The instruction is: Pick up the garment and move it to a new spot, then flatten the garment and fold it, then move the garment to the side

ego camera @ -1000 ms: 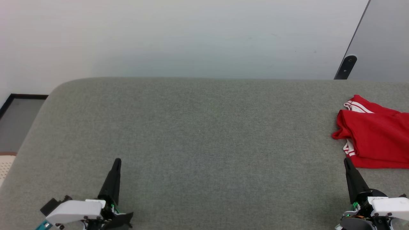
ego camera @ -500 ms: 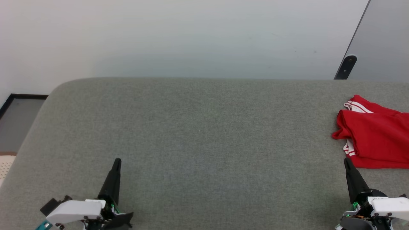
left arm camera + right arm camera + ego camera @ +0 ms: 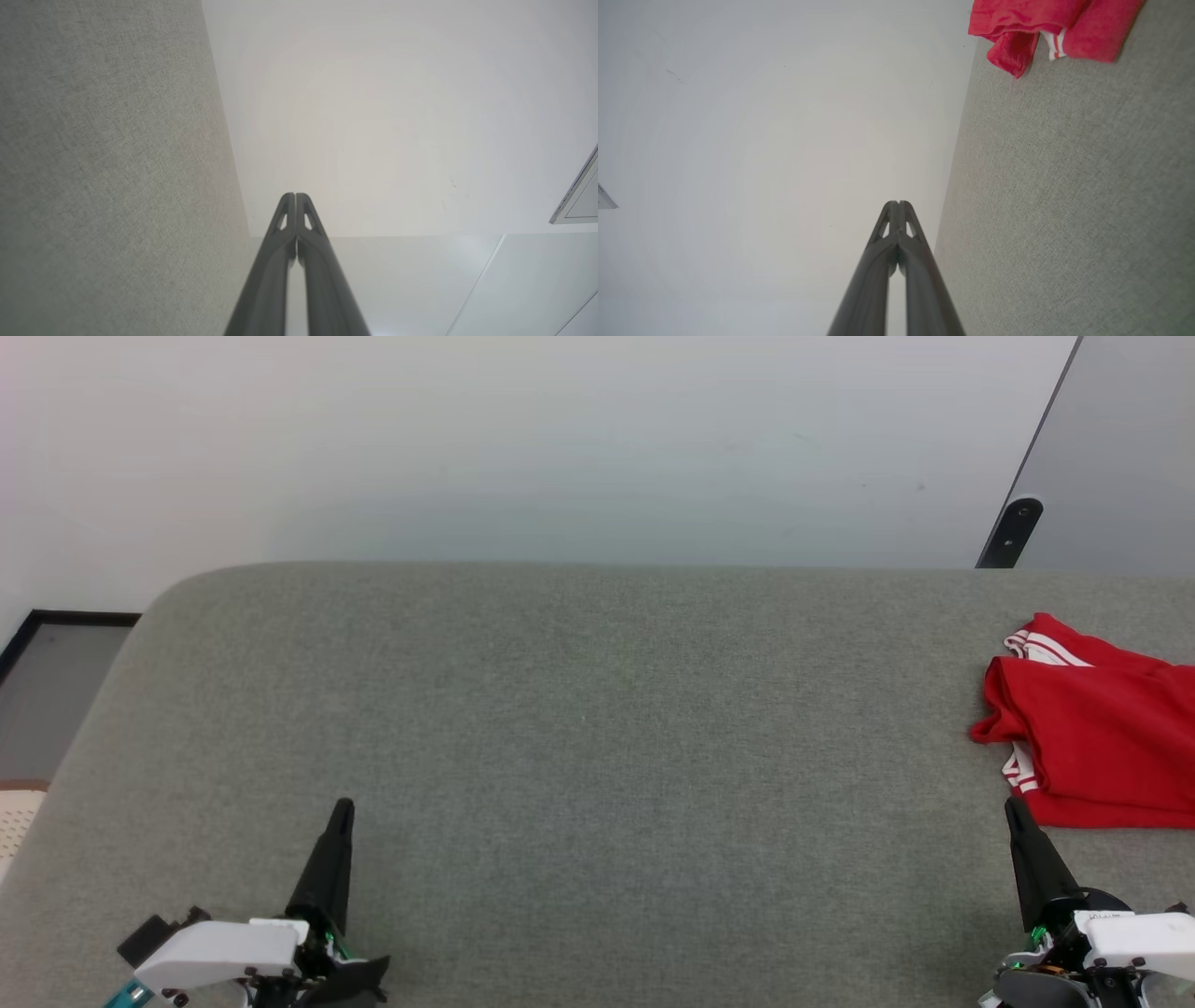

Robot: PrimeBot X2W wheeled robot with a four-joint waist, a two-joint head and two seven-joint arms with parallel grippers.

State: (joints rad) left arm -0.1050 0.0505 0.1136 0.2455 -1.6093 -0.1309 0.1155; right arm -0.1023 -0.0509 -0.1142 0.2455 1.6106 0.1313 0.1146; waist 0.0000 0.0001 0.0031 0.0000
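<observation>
Garment, red jersey w/ white-red striped trim, lies folded at right edge of gray fabric surface. Right gripper tip just beside its near edge, fingers pressed together, empty. Left gripper well apart at lower left, also closed, empty.

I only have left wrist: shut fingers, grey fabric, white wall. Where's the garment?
Observer: Head view has it. The red jersey garment with white-red striped trim lies folded over on itself at the far right of the grey fabric surface, partly cut off by the frame edge.
Operator: Is the right arm holding it?
Observer: No. The right gripper has its fingers shut on nothing. In the right wrist view the garment lies ahead of the fingertips and off to one side, not touching them.
</observation>
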